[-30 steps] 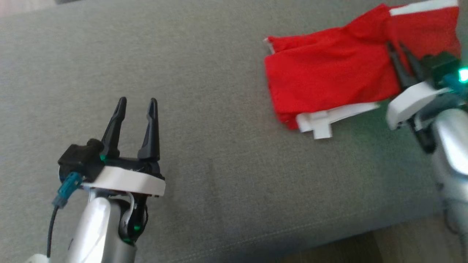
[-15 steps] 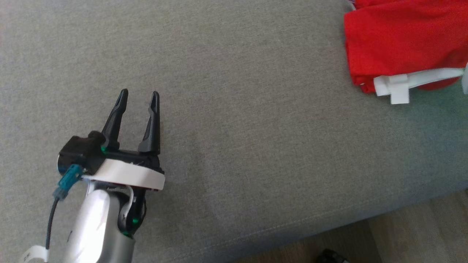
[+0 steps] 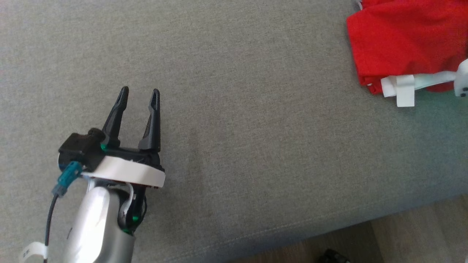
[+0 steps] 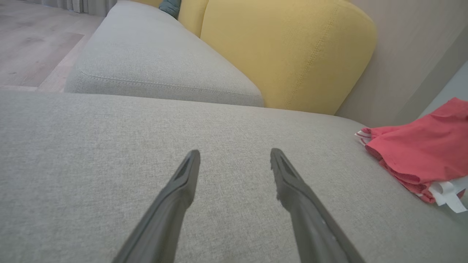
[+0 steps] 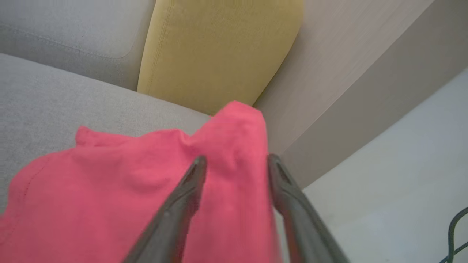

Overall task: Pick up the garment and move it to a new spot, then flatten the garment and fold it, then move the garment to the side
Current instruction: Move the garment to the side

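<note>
Left gripper [image 3: 139, 91]: two long, tapered dark fingers spread apart with nothing between them, hovering over bare seat.
Right gripper [image 5: 237, 159]: matte dark fingers parted over the red cloth, no pinch visible in the right wrist view.
Garment [image 3: 402, 40]: soft red knit, folded into a rough, rumpled rectangle with flat white strips [image 3: 406, 89] poking out of its near edge. It lies at the far right end of the seat, well apart from the left gripper.
Seat cushion [image 3: 256, 146]: grey, coarse woven fabric with a stitched seam along its front edge.
Back cushion [image 4: 292, 54]: mustard-yellow, rounded, fine weave.
Floor [image 3: 402, 237]: pale wood planks.
Change: a second ago the right fingers stood close together on the garment, and now they are apart. The head camera has swung, so the garment sits nearer the picture's right edge. The left gripper is unchanged.
</note>
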{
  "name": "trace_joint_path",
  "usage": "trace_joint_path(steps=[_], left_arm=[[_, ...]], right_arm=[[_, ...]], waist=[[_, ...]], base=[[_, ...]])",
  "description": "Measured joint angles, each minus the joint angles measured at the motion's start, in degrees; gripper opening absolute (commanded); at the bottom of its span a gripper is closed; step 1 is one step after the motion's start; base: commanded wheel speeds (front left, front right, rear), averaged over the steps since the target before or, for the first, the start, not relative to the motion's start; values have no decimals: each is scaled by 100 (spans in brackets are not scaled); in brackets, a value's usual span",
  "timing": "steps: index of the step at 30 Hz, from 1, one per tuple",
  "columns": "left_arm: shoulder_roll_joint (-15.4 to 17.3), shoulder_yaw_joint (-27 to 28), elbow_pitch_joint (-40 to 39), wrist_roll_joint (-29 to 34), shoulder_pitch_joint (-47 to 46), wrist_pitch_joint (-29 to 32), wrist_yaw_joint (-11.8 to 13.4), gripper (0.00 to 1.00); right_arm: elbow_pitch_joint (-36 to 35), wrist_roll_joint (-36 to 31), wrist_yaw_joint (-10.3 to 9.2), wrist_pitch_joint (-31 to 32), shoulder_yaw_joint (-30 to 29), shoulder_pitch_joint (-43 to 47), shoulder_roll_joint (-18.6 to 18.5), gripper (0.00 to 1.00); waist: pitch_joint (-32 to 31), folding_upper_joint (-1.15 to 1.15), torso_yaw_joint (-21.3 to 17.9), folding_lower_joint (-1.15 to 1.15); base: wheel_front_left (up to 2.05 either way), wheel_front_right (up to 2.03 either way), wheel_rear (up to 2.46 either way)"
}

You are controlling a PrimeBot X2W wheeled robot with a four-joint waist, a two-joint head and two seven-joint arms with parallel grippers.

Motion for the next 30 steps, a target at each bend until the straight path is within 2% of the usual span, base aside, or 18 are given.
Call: trace_joint_path(steps=[10,17,23,30], left_arm=[[-1,-46,77,-255,-8,0,5,100],[-2,-21,70,-447,112,0,160,100],[-2,22,33,-463,510,-2,277,100],[0,27,-48,-460,922,-2,424,100]], right_arm=[[-673,244,0,36,269,7,178,100],[-1050,838,0,-337,656,94,905,100],[-1122,1383,0,-833,971,1155,1379,100],[-1120,2207,0,-1374,1185,2312,1478,100]], waist=[[-353,0,107,0],[-837,0,332,0],[-1287,0,670,0],[-1768,0,1079,-1]], base=[[0,0,0],[0,0,0],[0,0,0],[0,0,0]])
